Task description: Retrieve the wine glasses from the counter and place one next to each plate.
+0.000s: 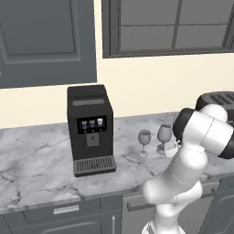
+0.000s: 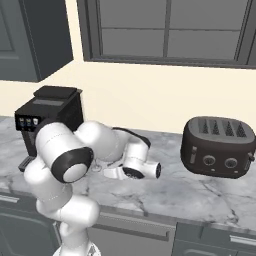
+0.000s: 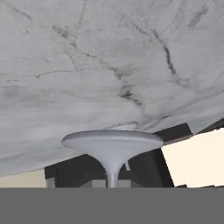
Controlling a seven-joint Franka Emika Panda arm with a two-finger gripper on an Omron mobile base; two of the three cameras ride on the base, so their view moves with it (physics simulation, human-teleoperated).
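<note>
Cream wall, dark-framed window, grey cabinets

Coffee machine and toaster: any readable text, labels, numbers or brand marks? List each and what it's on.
No readable text.
Coffee machine: three small drink icons on its dark panel, no letters legible.
Toaster: two round dials, markings too small to read.
Counter: only marble veining.

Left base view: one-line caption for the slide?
One wine glass stands on the marble counter right of the coffee machine, the arm holding a second one.
</note>
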